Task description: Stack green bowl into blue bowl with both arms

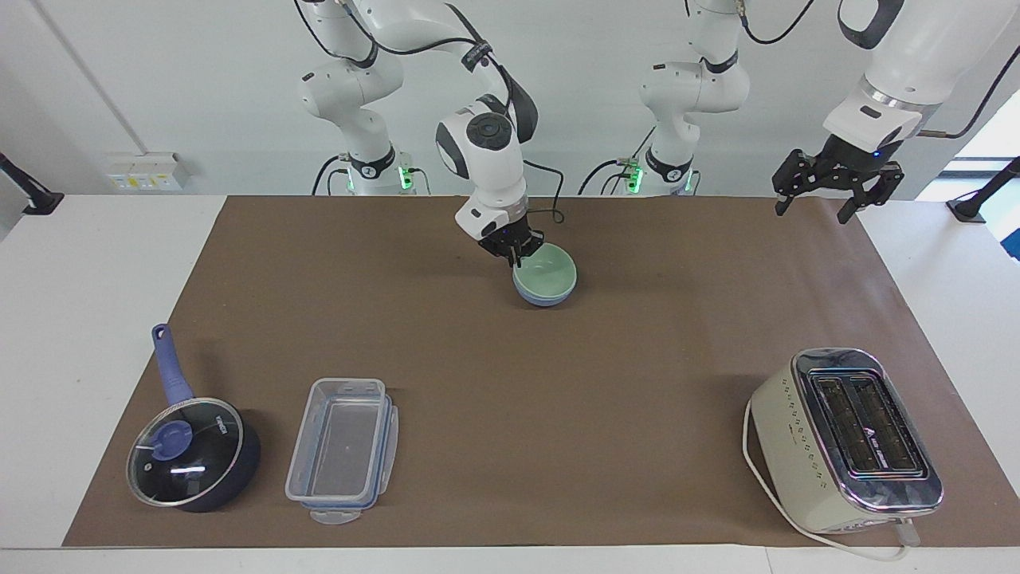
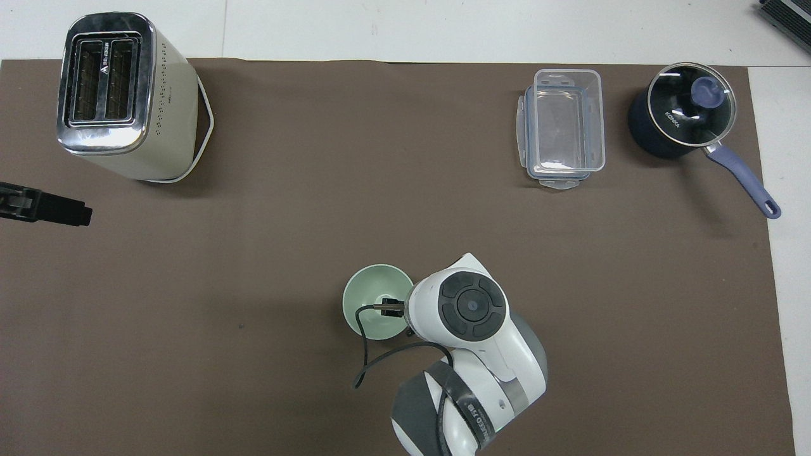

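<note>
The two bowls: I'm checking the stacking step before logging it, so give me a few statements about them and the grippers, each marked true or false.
1. The green bowl sits nested in the blue bowl. True.
2. The right gripper is at the green bowl's rim, on the side nearer the robots. True.
3. The left gripper is over the stacked bowls. False: it hangs open in the air at the left arm's end of the table, well away from them.
4. The bowls stand beside the toaster. False: they are near the table's middle, much nearer the robots than the toaster.
</note>
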